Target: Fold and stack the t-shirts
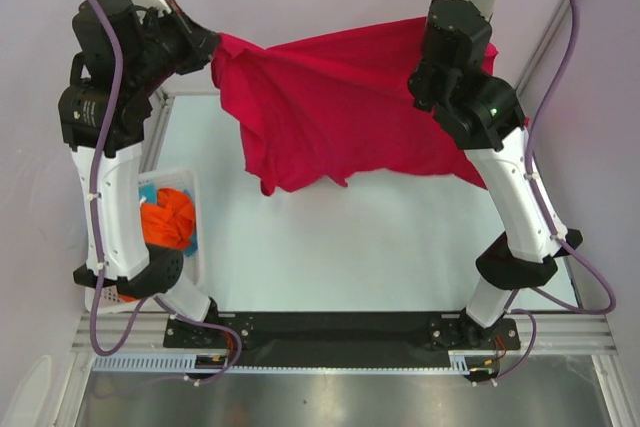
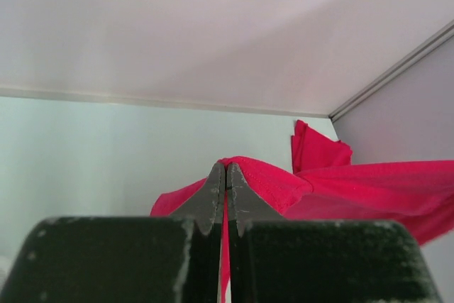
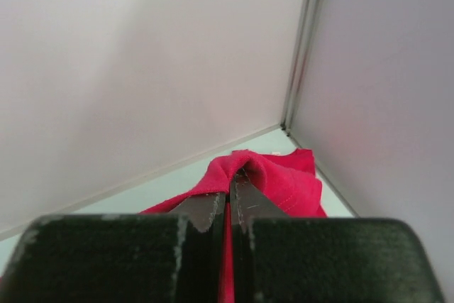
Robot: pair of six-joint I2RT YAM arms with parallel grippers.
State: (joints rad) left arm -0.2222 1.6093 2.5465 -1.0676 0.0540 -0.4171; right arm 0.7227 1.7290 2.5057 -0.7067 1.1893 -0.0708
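Two grippers hold one crimson-red soft cloth t-shirt (image 1: 340, 107) stretched in the air above the pale flat table (image 1: 380, 247). The left gripper (image 2: 225, 175) is clamped tight on one bunched edge, and the right gripper (image 3: 228, 193) on the opposite edge. The cloth sags between them. A white plastic basket (image 1: 197, 197) holding orange cloth (image 1: 168, 217) sits beside the left arm.

Soft matt cloth t-shirt (image 1: 340, 107), smooth pale table (image 1: 380, 247), brushed metal sheet (image 1: 340, 402)
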